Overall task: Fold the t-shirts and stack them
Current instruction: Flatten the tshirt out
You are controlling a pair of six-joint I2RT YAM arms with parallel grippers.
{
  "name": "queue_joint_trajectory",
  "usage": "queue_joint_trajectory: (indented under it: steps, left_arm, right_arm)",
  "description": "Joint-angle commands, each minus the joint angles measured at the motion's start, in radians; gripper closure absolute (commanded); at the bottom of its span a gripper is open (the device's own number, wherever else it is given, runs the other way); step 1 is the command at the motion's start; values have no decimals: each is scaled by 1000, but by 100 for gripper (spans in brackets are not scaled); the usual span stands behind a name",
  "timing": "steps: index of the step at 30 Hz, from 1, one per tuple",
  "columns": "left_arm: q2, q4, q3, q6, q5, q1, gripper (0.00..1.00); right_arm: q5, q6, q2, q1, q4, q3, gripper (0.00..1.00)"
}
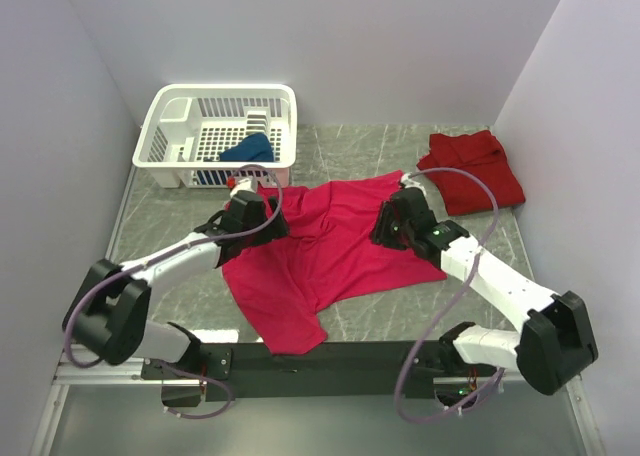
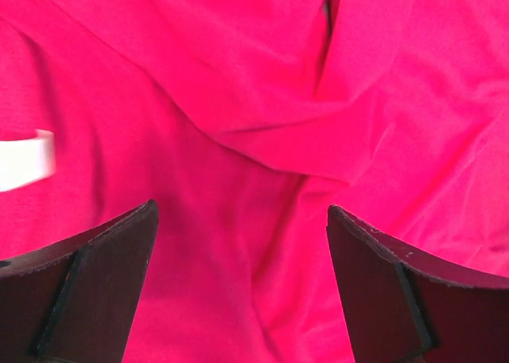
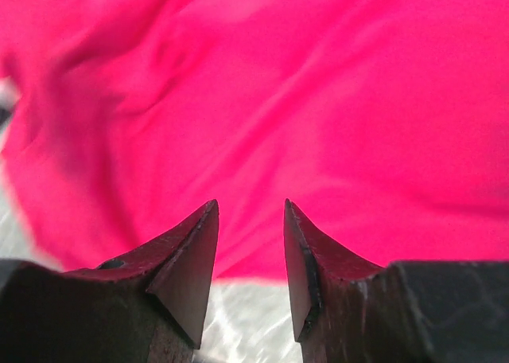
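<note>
A magenta t-shirt (image 1: 320,251) lies spread and rumpled in the middle of the table. My left gripper (image 1: 272,216) hovers over its left upper part, jaws wide open. In the left wrist view only creased magenta cloth (image 2: 262,100) shows between the open gripper (image 2: 241,208). My right gripper (image 1: 383,226) is at the shirt's right edge, open with nothing between its fingers. In the right wrist view that gripper's tips are over the magenta shirt (image 3: 302,100), with bare table lower down between the fingers. A darker red t-shirt (image 1: 472,168) lies bunched at the back right. A dark blue t-shirt (image 1: 246,150) sits in the basket.
A white lattice basket (image 1: 170,126) stands at the back left, close behind my left gripper. Pale walls close in the table (image 1: 165,221) on the left, back and right. The black arm mount (image 1: 330,358) runs along the near edge.
</note>
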Motion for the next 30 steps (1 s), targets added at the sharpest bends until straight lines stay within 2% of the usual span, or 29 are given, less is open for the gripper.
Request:
queue_joint_trajectory:
  steps: [1, 5, 15, 22, 30]
  left_arm:
    - [63, 98, 23, -7, 74, -9, 7]
    - [121, 176, -2, -10, 125, -9, 7]
    - [154, 193, -92, 2, 139, 11, 6]
    - [123, 214, -180, 4, 151, 46, 6]
    - [45, 191, -255, 8, 151, 89, 6]
  right_arm:
    - [50, -48, 42, -96, 79, -43, 54]
    - [60, -27, 130, -121, 105, -80, 56]
    - [50, 115, 217, -80, 108, -184, 59]
    - [54, 164, 248, 46, -8, -175, 59]
    - [85, 257, 162, 149, -206, -201, 58]
